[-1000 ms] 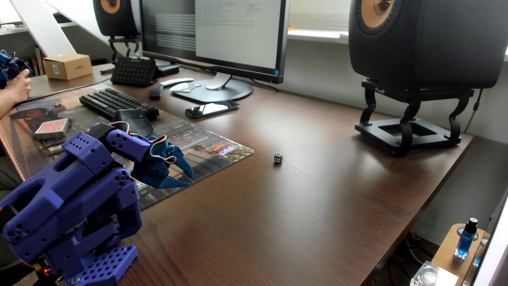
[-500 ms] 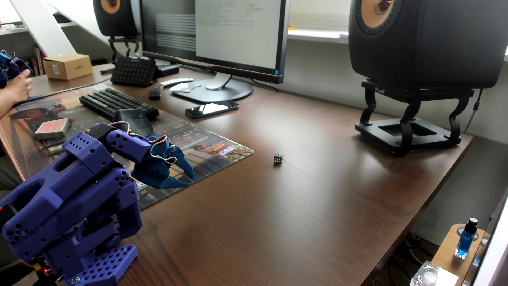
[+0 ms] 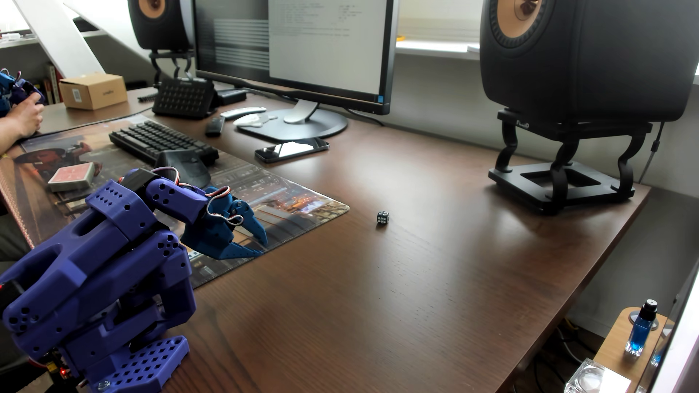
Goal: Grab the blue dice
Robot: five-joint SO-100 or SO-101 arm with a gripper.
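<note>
Hand (image 3: pixel 261 245) well apart from blue dice (image 3: pixel 382 217)

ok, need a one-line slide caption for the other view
Purple arm's open end effector poised over the desk mat, blue dice untouched on the bare wooden desk to its right.

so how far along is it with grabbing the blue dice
Barely started. Nothing looks done: the blue dice sits alone on the bare wooden desk, untouched. In hand: the gripper is open and empty, low over the edge of the desk mat, well left of the dice in this view. Left: reach across to the dice, close on it and lift.
</note>
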